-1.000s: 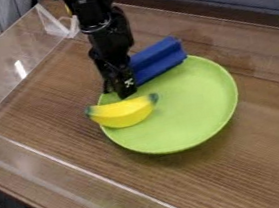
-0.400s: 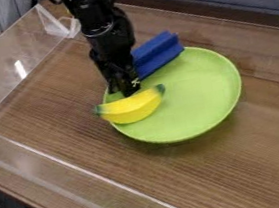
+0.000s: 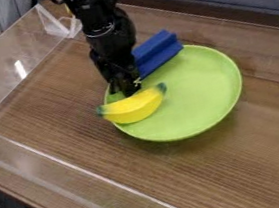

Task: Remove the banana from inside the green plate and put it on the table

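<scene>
The yellow banana (image 3: 135, 106) lies across the near-left rim of the green plate (image 3: 198, 98), which rests on the brown wooden table (image 3: 52, 132). My gripper (image 3: 124, 85) points straight down just behind the banana, its dark fingertips at or touching the banana's upper edge. The jaws stand open; I see nothing clamped between them. The arm hides the plate's far-left rim.
A blue rectangular block (image 3: 158, 54) leans on the plate's far rim, right beside my gripper. Clear acrylic walls (image 3: 1, 74) border the table on all sides. Bare wood lies to the left and in front of the plate.
Compared with a second ago, the plate and banana have shifted slightly right, and the gripper moved a little with them. The plate and banana have moved only very slightly in the last half second.
</scene>
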Motion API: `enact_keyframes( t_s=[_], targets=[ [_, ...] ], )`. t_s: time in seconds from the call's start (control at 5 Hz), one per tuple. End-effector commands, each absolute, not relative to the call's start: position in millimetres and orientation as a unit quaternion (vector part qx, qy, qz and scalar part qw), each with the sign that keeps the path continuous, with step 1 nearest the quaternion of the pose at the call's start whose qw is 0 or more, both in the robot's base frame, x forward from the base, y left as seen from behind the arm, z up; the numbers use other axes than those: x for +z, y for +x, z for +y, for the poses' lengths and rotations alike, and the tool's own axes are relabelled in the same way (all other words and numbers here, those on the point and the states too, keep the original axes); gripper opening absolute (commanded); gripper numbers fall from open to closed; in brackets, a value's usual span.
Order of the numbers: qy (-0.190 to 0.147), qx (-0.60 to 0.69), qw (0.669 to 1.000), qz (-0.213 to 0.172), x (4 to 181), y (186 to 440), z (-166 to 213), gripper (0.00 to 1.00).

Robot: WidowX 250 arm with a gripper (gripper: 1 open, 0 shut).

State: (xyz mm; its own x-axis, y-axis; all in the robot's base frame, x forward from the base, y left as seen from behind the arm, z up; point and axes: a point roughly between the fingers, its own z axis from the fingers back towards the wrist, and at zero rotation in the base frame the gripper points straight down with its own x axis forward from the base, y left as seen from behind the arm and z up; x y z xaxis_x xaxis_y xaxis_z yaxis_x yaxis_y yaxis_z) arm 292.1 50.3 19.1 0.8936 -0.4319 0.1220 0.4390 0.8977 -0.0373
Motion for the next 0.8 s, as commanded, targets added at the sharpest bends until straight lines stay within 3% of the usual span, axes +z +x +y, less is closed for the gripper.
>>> enact_keyframes(
  t_s=[0.0,0.4,0.6],
  targets=[
    [-0.053,-0.239,0.969,-0.016,5.1,268,43,0.0],
    [-0.055,-0.222,0.973,-0.016,4.2,277,42,0.0],
    [-0.056,-0.229,0.972,-0.015,3.9,266,39,0.0]
  ],
)
